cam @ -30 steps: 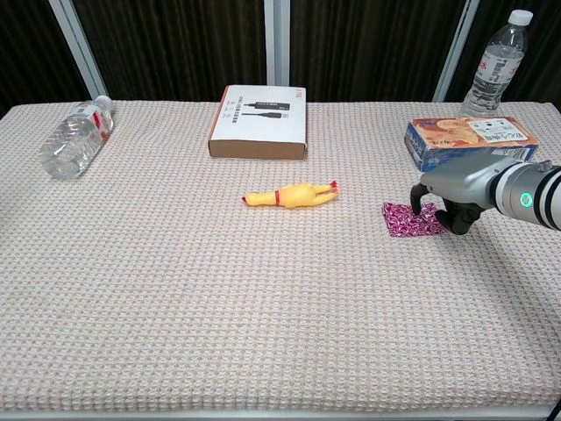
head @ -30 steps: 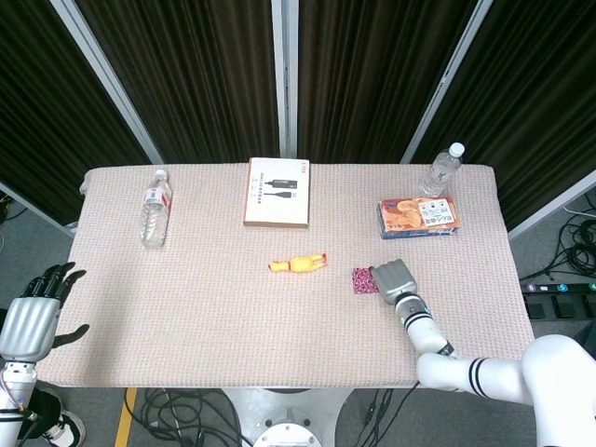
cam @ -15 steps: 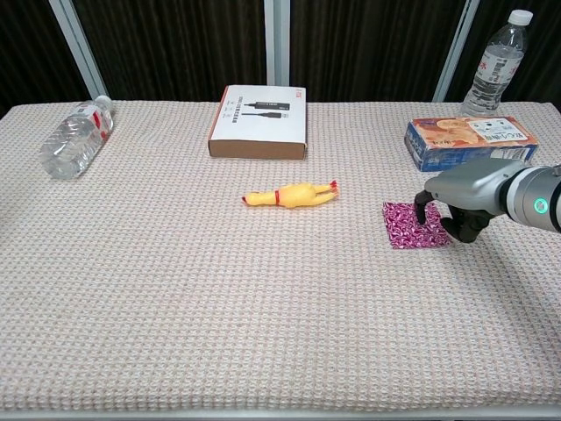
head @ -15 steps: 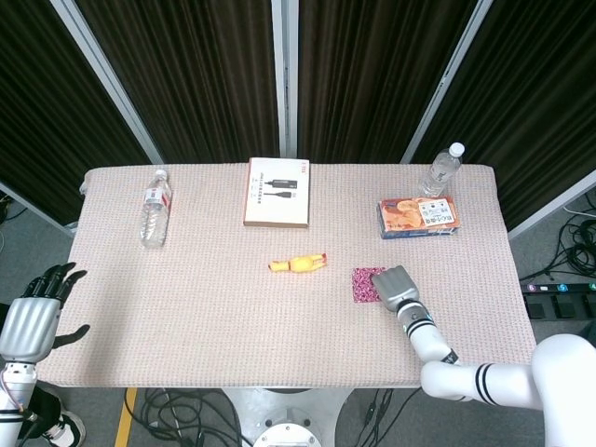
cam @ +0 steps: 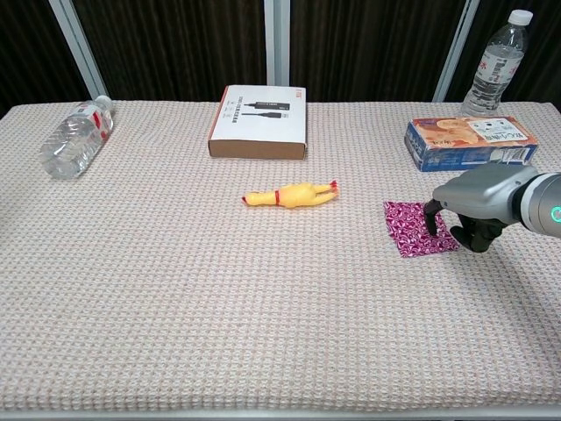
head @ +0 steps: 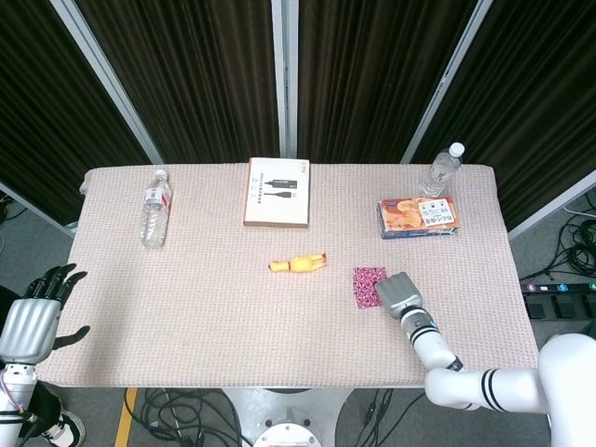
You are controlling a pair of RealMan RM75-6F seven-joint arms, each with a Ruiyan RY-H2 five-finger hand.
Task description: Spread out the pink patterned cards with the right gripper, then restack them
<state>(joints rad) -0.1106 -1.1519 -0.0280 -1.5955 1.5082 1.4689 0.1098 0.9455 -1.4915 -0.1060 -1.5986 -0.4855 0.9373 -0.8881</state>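
The pink patterned cards [head: 369,286] [cam: 417,229] lie fanned toward the near edge on the table, right of centre. My right hand [head: 398,292] [cam: 478,207] hovers palm down at their right side, with its fingertips [cam: 432,220] pressing on the cards' right part. Nothing is gripped in it; whether its fingers are curled shut cannot be told. My left hand [head: 33,312] hangs open beyond the table's left edge, fingers spread, seen only in the head view.
A yellow rubber chicken [head: 298,264] [cam: 290,195] lies mid-table. A white box [head: 277,192] sits at the back, a lying bottle [head: 155,208] at back left, a snack box [head: 418,217] and an upright bottle [head: 441,169] at back right.
My right hand has drawn toward the near edge, dragging the cards so the pile stretches out longer toward me. The left hand stays still.
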